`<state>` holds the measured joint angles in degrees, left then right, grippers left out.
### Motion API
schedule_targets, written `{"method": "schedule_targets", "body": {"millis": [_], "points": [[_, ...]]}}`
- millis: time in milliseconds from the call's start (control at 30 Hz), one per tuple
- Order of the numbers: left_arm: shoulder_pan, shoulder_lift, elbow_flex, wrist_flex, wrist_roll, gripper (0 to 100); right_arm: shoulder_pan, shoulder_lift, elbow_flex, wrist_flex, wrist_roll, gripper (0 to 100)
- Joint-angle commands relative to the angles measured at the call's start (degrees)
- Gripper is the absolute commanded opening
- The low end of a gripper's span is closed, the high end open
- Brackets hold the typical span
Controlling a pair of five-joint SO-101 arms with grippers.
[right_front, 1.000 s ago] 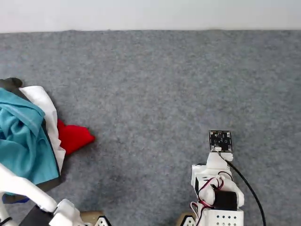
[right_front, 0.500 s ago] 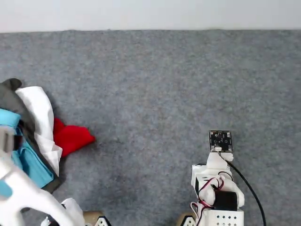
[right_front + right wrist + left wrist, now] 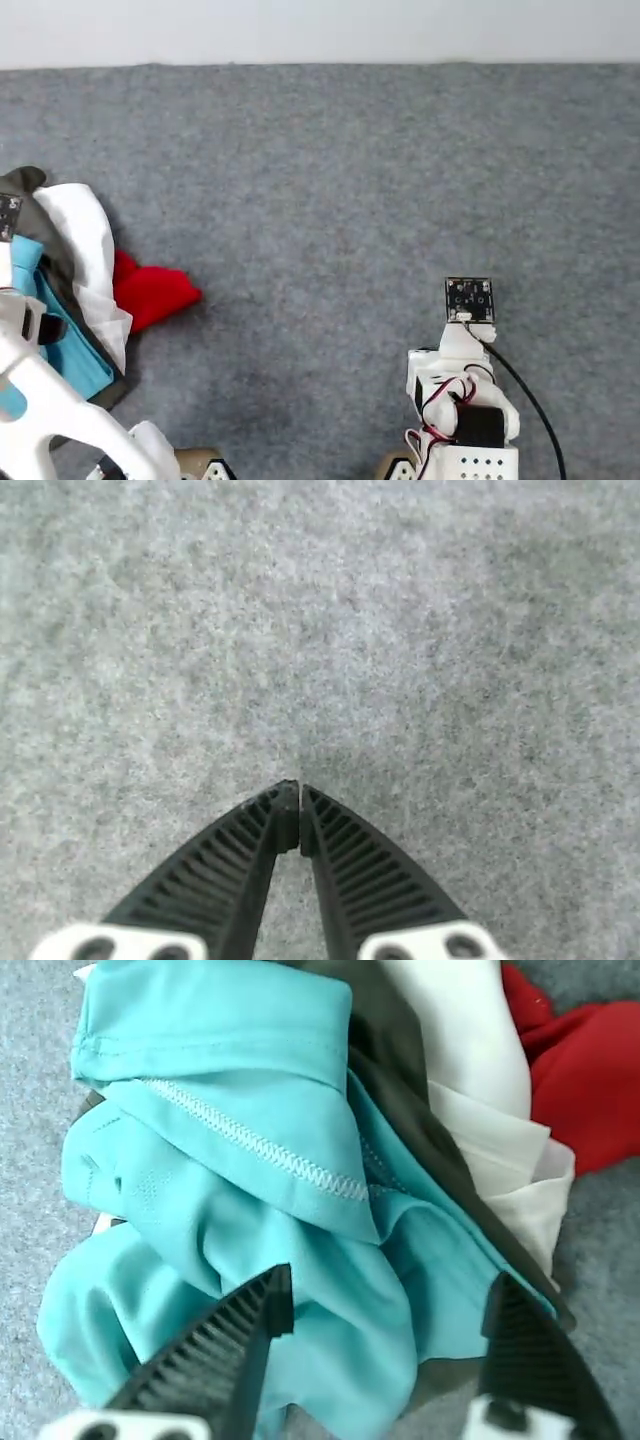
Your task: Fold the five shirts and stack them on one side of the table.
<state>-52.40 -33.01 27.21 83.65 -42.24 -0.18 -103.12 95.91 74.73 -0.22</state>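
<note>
1. The shirts lie in a loose, unfolded pile at the left edge of the desk (image 3: 350, 180), towards its front corner.
2. A teal shirt (image 3: 250, 1180) is crumpled on top of the pile, with its stitched hem showing.
3. A dark grey shirt (image 3: 395, 1080) lies under the teal one and shows along its side.
4. A white shirt (image 3: 465, 1050) lies beside the dark one, and a red shirt (image 3: 585, 1070) sticks out from under it towards the middle of the desk.
5. The left gripper (image 3: 390, 1290) hangs just above the teal shirt with its fingers spread wide and nothing between them.
6. The right gripper (image 3: 300, 805) is over bare grey desk near the front edge, right of the middle, with its fingertips pressed together on nothing.
</note>
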Motion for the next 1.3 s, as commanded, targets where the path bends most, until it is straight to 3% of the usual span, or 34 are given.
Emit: {"method": "schedule_targets", "body": {"millis": [0,267,400,533,633,733,967,1267], "points": [[-0.53,-0.26,0.92,-3.25,-1.32,31,-0.22,-0.66,0.53,0.22,0.53,1.1],[-1.14,11.87,2.42,-12.66,1.58,30,-0.22,-0.66,0.53,0.22,0.53,1.1],[-0.97,15.56,2.24,-15.38,1.49,19,-0.22,-0.66,0.53,0.22,0.53,1.1],[0.88,14.33,-1.10,-13.71,1.58,1,-0.22,-0.66,0.53,0.22,0.53,1.1],[3.16,10.46,-6.99,-8.79,2.55,1,-0.22,-0.66,0.53,0.22,0.53,1.1],[6.07,5.01,-14.29,-6.24,8.62,1,-0.22,-0.66,0.53,0.22,0.53,1.1],[16.97,-3.87,-22.99,-6.07,18.81,1,-0.22,-0.66,0.53,0.22,0.53,1.1],[41.05,-4.84,-23.08,-9.58,29.80,1,-0.22,-0.66,0.53,0.22,0.53,1.1]]}}
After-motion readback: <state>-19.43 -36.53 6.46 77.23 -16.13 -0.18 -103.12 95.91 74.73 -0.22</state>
